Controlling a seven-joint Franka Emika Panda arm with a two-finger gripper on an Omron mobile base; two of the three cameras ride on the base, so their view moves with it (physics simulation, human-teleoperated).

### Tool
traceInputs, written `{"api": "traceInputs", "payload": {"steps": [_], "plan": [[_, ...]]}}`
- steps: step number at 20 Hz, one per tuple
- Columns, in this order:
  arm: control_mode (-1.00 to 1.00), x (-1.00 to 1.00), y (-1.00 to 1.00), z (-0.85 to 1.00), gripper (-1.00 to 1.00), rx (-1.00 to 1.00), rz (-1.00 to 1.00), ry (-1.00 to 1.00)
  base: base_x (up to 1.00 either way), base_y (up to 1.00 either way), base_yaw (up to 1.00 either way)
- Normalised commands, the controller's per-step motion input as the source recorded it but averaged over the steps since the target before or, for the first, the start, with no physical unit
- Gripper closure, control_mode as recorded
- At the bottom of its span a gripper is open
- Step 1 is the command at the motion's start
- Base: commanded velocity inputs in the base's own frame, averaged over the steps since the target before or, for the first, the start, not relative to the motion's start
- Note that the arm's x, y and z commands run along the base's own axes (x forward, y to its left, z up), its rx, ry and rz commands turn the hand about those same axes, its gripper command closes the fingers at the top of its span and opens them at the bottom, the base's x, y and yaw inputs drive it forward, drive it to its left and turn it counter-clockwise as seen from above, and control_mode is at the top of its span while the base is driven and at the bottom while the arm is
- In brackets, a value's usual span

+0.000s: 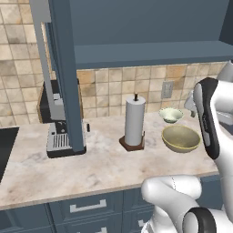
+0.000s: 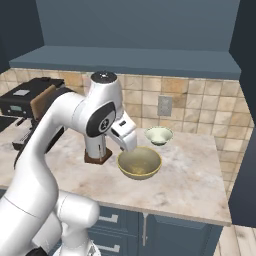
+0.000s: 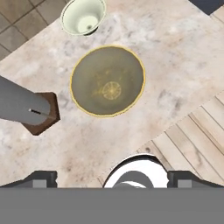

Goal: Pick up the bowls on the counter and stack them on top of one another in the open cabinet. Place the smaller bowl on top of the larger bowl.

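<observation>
Hand view shows the tool [image 3: 112, 177] spread wide and empty above the tan bowl [image 3: 107, 81], which sits on the counter [image 3: 175, 61] beside the small bowl [image 3: 83, 16], likely lining up a rim grasp.

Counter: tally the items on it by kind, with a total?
Bowls: 2, the larger bowl and the smaller bowl
Paper towel roll on a stand: 1
Coffee machine: 1
Total: 4
</observation>
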Motion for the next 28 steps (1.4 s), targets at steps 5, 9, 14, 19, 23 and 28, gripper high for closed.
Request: {"api": "traceInputs", "payload": {"steps": [5,9,14,19,23,28], "plan": [[-1.00,-0.08,-0.21,-0.08,-1.00,0.02,-0.08,0.00,0.00,0.00,0.00],[-1.00,-0.07,-0.19,-0.11,-1.00,0.02,-0.08,-0.02,0.00,0.00,0.00],[-1.00,-0.03,-0.16,-0.11,-1.00,0.01,-0.06,-0.02,0.00,0.00,0.00],[-1.00,0.00,-0.13,-0.11,-1.00,0.00,-0.05,-0.02,0.00,0.00,0.00],[-1.00,0.00,-0.12,-0.11,-1.00,0.00,-0.05,-0.02,0.00,0.00,0.00],[-1.00,0.00,-0.08,-0.11,-1.00,0.00,-0.04,-0.02,0.00,0.00,0.00]]}}
